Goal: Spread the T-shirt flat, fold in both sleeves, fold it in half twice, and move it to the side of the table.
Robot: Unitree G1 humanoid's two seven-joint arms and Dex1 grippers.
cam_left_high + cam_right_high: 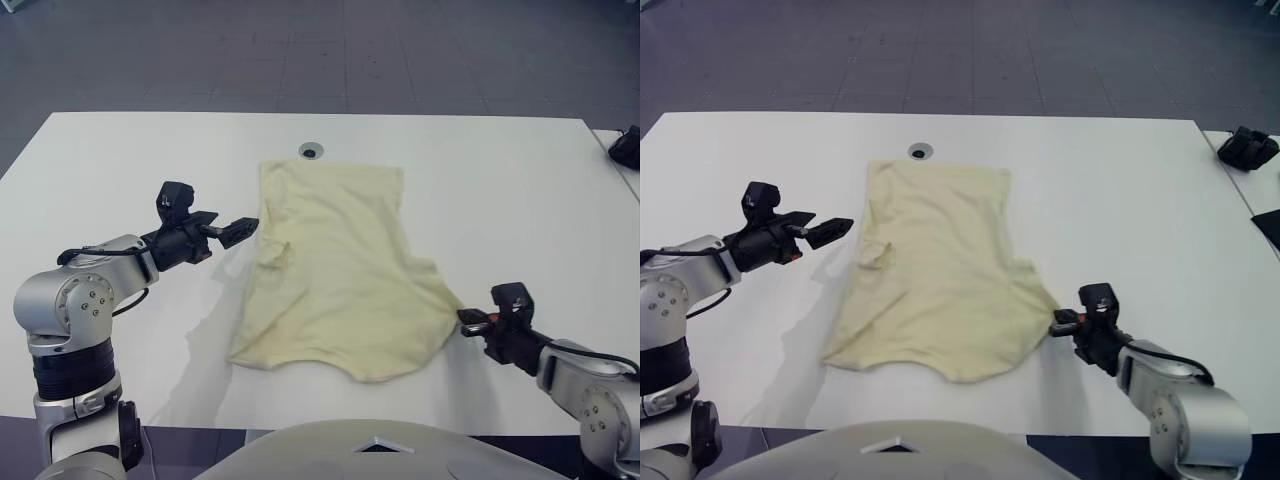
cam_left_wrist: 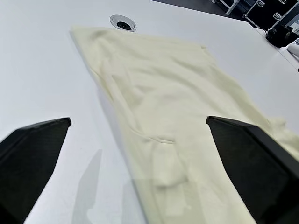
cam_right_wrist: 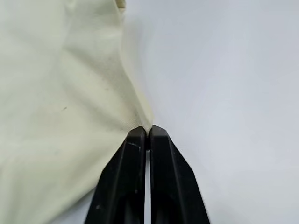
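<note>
Centrally, we list one pale yellow fabric T-shirt (image 1: pixel 335 270), lying partly spread and wrinkled on the white rectangular table (image 1: pixel 520 190). Right gripper (image 1: pixel 466 318): fingers pinched together on the shirt's near right corner. Left gripper (image 1: pixel 243 228): fingers wide apart, holding nothing, hovering just beside the shirt's left edge. Round grey cable port (image 1: pixel 311 151): just beyond the shirt's far edge.

Far dark object (image 1: pixel 1245 148) unidentifiable, table (image 1: pixel 120 160) corners cut off by frame
</note>
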